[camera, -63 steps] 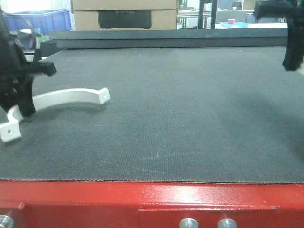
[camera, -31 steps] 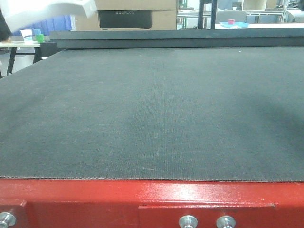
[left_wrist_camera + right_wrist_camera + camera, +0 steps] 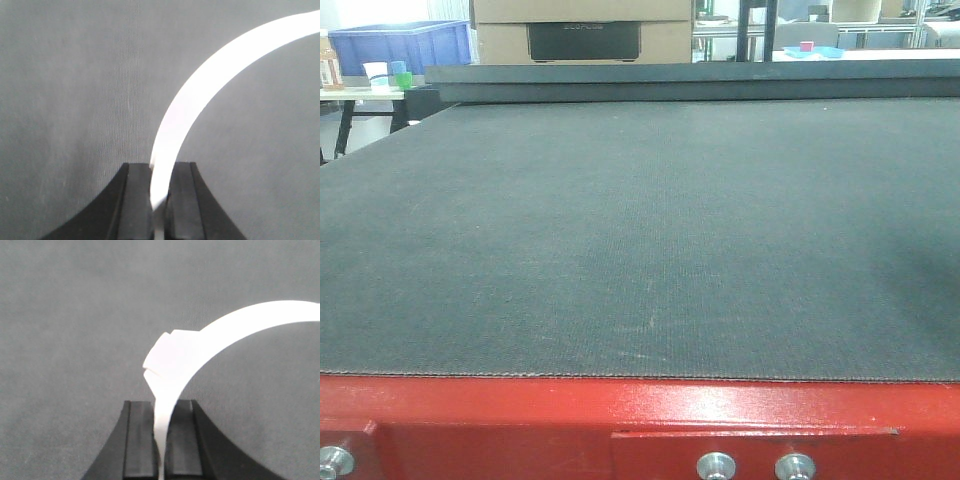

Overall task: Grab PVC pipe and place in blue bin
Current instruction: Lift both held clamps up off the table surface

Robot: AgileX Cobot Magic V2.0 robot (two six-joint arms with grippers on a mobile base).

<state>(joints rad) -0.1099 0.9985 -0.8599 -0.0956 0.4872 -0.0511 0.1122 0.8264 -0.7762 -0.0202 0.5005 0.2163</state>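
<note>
Grey woven mat [image 3: 650,230] covers the table, red metal edge [image 3: 520,420] in front — cardboard box [image 3: 580,25] and small cups [image 3: 382,73] behind. Blue bin [image 3: 400,45] sits far back left, inside hidden; light-blue tray [image 3: 815,51] back right holds a pink item [image 3: 806,45]. Left gripper [image 3: 160,172] pinched tight on white curved PVC pipe [image 3: 200,85], held over the mat — right gripper [image 3: 160,410] likewise clamped on second curved white piece [image 3: 235,325].

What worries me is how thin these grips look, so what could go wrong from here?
The left gripper clamps a curved PVC piece with a long overhang; it could twist or slip. The right gripper holds one likewise. The blue bin lies beyond the table's far left corner; early release misses.
</note>
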